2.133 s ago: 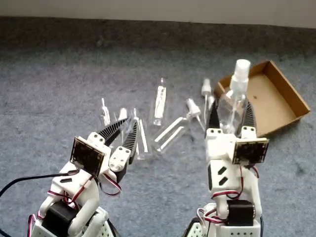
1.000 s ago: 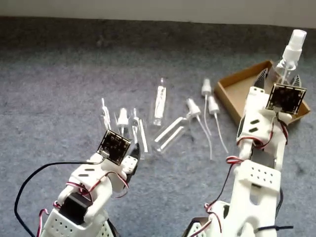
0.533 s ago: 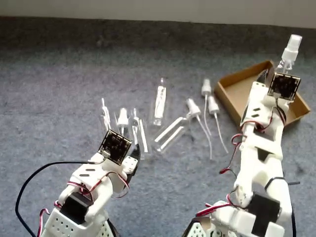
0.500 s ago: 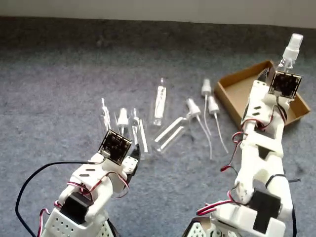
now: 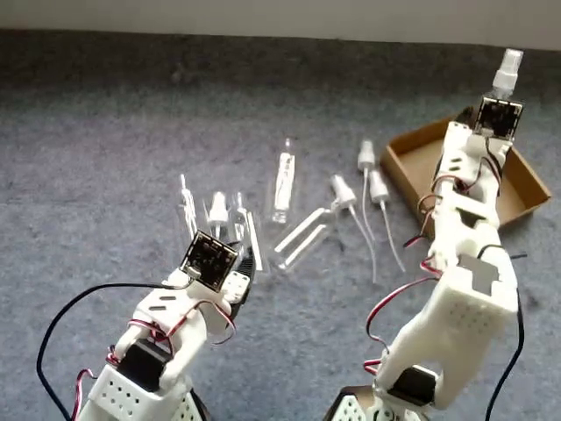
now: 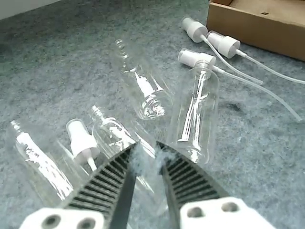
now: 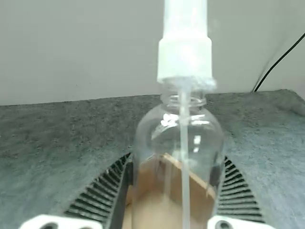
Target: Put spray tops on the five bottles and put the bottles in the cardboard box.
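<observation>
Surface: grey carpet (image 5: 105, 158), met at the far edge by a pale wall (image 5: 263, 16). A black cable (image 7: 279, 59) is seen against that wall.

The right gripper (image 7: 175, 167) is clamped on a clear bottle (image 7: 178, 138) fitted with a white spray top (image 7: 185, 43). The bottle is held upright over the far part of the cardboard box (image 5: 419, 167); contact with the box floor cannot be told.

The left gripper (image 6: 145, 160) is set at a narrow gap, with nothing held, low over uncapped bottles (image 6: 195, 112) lying on the carpet. Loose spray tops (image 6: 194, 29) with dip tubes are noted between these and the box.
</observation>
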You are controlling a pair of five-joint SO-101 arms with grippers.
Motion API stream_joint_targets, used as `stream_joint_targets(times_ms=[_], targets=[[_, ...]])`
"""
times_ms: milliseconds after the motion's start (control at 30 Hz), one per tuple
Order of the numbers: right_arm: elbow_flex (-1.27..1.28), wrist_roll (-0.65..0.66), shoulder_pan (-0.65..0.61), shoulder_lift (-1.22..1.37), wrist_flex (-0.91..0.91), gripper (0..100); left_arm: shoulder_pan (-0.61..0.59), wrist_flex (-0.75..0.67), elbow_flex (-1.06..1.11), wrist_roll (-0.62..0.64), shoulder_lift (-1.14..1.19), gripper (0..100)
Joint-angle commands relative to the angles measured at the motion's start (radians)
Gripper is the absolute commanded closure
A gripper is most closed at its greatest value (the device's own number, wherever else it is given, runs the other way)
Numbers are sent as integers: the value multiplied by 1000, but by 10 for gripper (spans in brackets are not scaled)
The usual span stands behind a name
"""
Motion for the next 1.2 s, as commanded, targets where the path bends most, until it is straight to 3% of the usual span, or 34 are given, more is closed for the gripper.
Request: stream_joint_targets(times_ms=[0,600,900,1167], targets=[[-199,-6,10,73,-31,800,-10,-25,22,-9,-12,995],[-535,-6,7,403,-31,800,-88,-29,22,-6,-12,995],[-521,-9,15,294,-22,800,-88,-26,22,-8,-12,995],[-406,-11,24,79,108,800,-88,-25,22,-8,-12,995]])
